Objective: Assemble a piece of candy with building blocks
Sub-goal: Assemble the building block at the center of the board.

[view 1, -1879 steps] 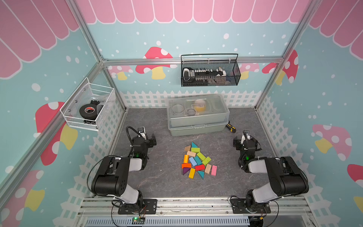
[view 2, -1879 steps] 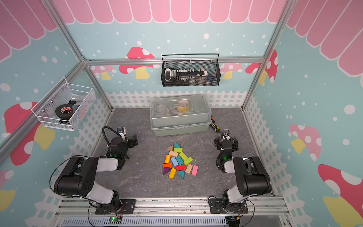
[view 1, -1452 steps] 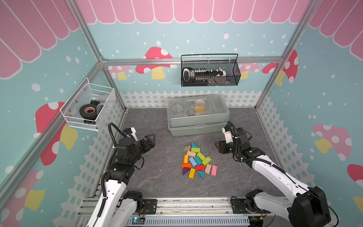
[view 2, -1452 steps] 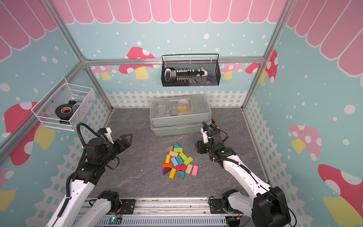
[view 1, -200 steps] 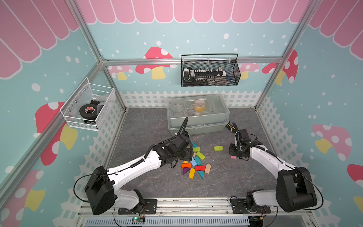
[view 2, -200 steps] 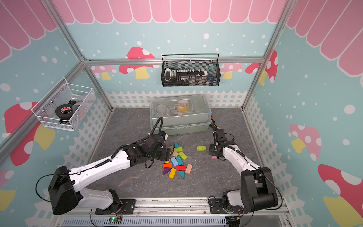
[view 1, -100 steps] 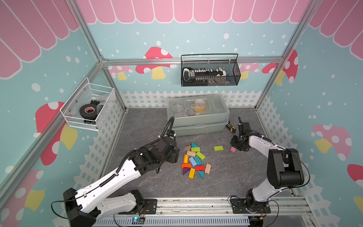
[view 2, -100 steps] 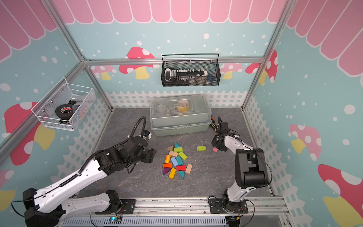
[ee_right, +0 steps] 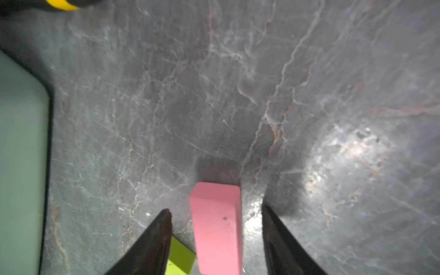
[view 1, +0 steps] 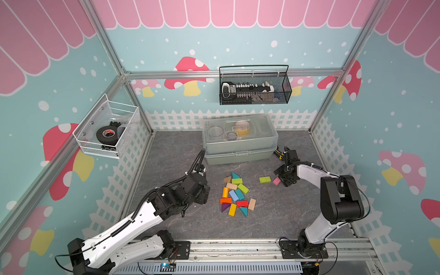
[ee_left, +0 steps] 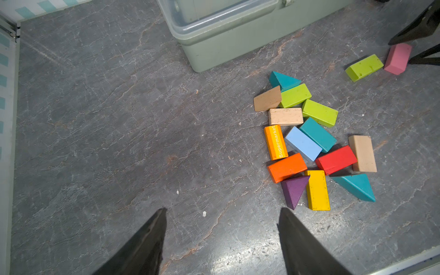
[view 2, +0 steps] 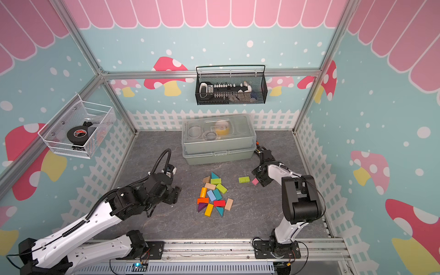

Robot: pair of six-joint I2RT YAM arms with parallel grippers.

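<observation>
Blocks point(view 1: 238, 194) first: we judge them light, stiff painted wood, hard enough to take a firm pinch, yet smooth-faced, so a skewed grip may let one slip or twist. We would take a bar across its narrow width, on the two flat long sides near the middle. We would take a prism by its flat triangular ends, never the slope.

The pink block point(ee_right: 216, 226) lies flat on the table point(ee_right: 309, 95) between the jaws of the right pincer point(ee_right: 216, 209). They stand spread with a gap on each side, so nothing is pinched. A green block point(ee_right: 181, 259) lies just outside one finger, and we cannot tell whether it touches the pink one. The pile point(ee_left: 302, 142) sits well apart from the right pincer. It is ahead of the left pincer point(ee_left: 222, 208), off to the side nearer its partner. The left jaws are spread wide over bare table, holding nothing. Beyond both stands the box point(view 1: 240, 152).

The pink block's near end is cut off in the right wrist view, and one face looks bevelled, though blur leaves us unsure. The finger covers part of the green block. In both top views the right fingertips are too small and dark to tell apart. The box's contents are too hazy to name, and a yellow thing point(ee_right: 62, 4) past the right pincer is cut off
</observation>
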